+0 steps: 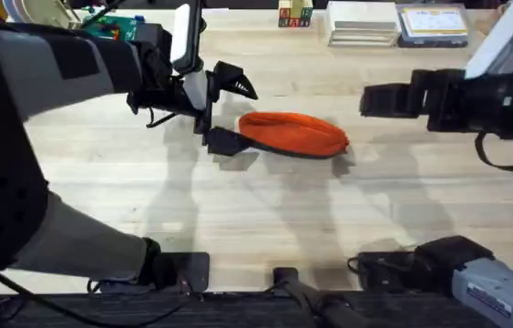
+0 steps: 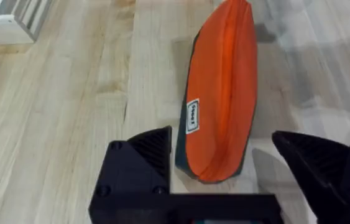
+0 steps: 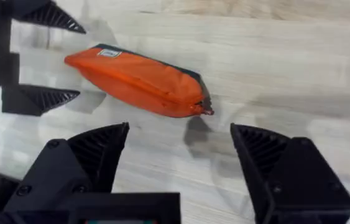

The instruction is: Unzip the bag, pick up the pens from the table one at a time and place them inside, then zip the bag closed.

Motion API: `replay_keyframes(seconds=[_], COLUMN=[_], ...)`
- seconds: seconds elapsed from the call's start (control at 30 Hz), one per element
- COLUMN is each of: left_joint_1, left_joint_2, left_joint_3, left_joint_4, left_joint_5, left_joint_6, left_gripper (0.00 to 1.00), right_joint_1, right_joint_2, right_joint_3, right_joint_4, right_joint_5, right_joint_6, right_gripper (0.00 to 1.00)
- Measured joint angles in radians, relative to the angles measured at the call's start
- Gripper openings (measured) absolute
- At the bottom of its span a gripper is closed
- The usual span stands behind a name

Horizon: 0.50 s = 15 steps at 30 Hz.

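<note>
The left gripper (image 1: 224, 114) is hovering spread wide at one end of the single orange bag (image 1: 292, 133) lying on the table (image 1: 238, 210); the right gripper (image 3: 181, 162) is hanging spread open near its other end.

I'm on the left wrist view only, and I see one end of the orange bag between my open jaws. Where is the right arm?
Observer: The right gripper hovers off the bag's other end, apart from it, jaws open.
Operator: Is there anything at that end to grab?
Observer: The right wrist view shows a small dark tab sticking out of that tip. It may be the zipper pull, but I cannot tell.
Operator: How does the bag lie overall?
Observer: From overhead it lies flat on the table, its long axis running from the left gripper toward the right one.
</note>
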Motion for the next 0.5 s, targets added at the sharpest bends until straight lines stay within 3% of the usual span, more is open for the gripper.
replay_keyframes(seconds=[0.2, 0.5], left_joint_1=[0.0, 0.003], left_joint_2=[-0.09, -0.458], left_joint_3=[0.0, 0.0], left_joint_4=[-0.058, -0.157], left_joint_5=[-0.06, -0.255], left_joint_6=[-0.015, -0.226], left_gripper=[0.994, 0.994], right_joint_1=[0.052, 0.068], right_joint_2=[0.0, -0.033], right_joint_3=[0.0, 0.0], right_joint_4=[-0.001, -0.011], right_joint_5=[-0.003, -0.003], right_joint_6=[-0.061, -0.079], right_gripper=[0.997, 0.997])
